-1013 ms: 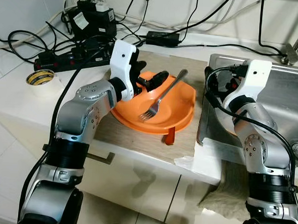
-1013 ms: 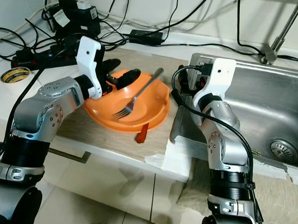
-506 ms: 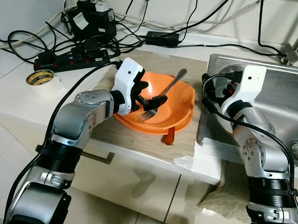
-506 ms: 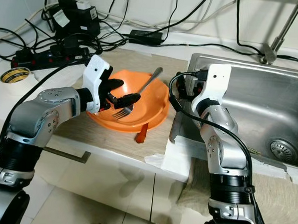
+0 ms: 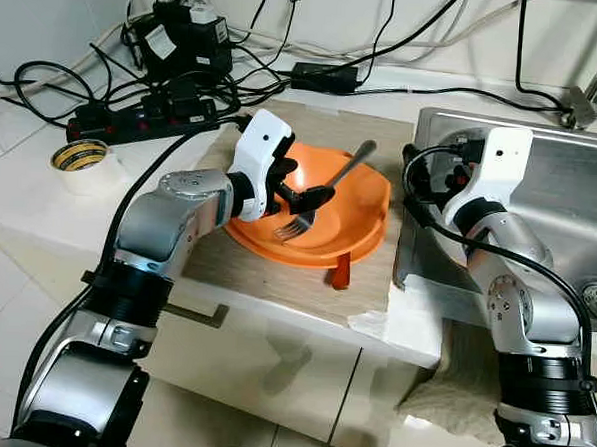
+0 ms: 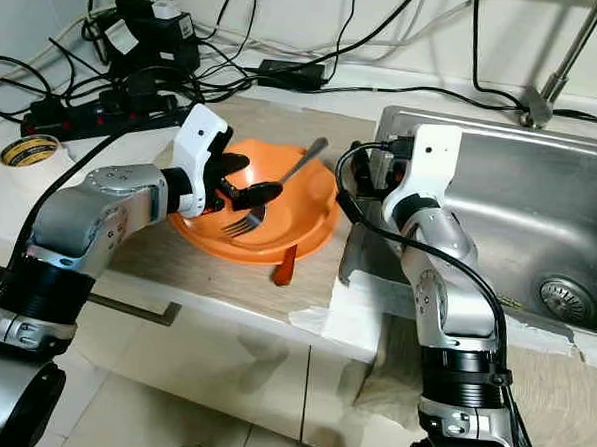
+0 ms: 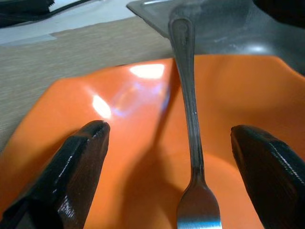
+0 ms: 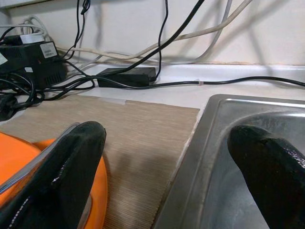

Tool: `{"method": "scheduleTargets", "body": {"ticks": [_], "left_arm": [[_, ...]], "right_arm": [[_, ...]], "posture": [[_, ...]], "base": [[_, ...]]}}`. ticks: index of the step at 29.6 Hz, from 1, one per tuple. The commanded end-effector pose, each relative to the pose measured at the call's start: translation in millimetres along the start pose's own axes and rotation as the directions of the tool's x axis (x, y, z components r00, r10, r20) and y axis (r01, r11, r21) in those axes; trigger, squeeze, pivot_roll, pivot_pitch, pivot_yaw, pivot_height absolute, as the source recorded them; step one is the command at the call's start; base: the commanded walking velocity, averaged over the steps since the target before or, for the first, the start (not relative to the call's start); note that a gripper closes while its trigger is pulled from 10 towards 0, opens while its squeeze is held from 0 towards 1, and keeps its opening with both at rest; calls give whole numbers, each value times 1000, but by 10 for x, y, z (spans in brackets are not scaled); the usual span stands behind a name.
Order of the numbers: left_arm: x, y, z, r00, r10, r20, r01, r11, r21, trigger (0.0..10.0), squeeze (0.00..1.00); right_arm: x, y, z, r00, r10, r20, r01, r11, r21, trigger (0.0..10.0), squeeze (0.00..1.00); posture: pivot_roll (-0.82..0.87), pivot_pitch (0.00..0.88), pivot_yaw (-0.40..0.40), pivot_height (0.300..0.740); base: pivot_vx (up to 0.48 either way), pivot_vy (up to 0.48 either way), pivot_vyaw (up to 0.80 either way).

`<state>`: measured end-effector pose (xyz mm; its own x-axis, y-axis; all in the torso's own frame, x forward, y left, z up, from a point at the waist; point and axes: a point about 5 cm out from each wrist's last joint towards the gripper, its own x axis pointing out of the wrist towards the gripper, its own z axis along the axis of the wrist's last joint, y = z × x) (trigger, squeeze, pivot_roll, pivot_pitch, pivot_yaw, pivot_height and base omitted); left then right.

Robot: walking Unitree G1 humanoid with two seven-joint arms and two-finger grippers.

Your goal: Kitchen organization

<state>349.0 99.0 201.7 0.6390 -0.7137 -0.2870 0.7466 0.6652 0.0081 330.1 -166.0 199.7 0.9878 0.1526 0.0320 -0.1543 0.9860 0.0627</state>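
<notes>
Fork (image 5: 325,196) in the orange plate (image 5: 353,236) at frame centre, long axis running from tines lower left to handle upper right. Left tool (image 7: 171,176) spread wide astride the tines, nearer by far. Right tool (image 8: 171,171) likewise spread, hovering over the sink (image 5: 571,188) edge beside the worktop (image 5: 276,272). No legible writing; tape roll (image 5: 79,155) print unreadable.

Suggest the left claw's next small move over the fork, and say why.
Probably close on the fork. The left claw is open, its fingers either side of the handle near the tines, and the fork lies in the orange plate, ungripped.
</notes>
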Motion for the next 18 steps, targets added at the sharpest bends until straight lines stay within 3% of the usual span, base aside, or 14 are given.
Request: {"method": "scheduleTargets", "body": {"ticks": [1,18], "left_arm": [[16,-9,124,1000,-12,15,11,998,56,10000,0],[57,-43,146,997,-52,-55,59,988,142,10000,0]], "right_arm": [[-14,8,36,1000,6,7,-6,1000,-18,10000,0],[17,51,74,1000,20,19,-20,1000,-21,10000,0]], "posture": [[-56,0,68,740],[-48,0,80,740]], "base": [[0,0,0],[0,0,0]]}}
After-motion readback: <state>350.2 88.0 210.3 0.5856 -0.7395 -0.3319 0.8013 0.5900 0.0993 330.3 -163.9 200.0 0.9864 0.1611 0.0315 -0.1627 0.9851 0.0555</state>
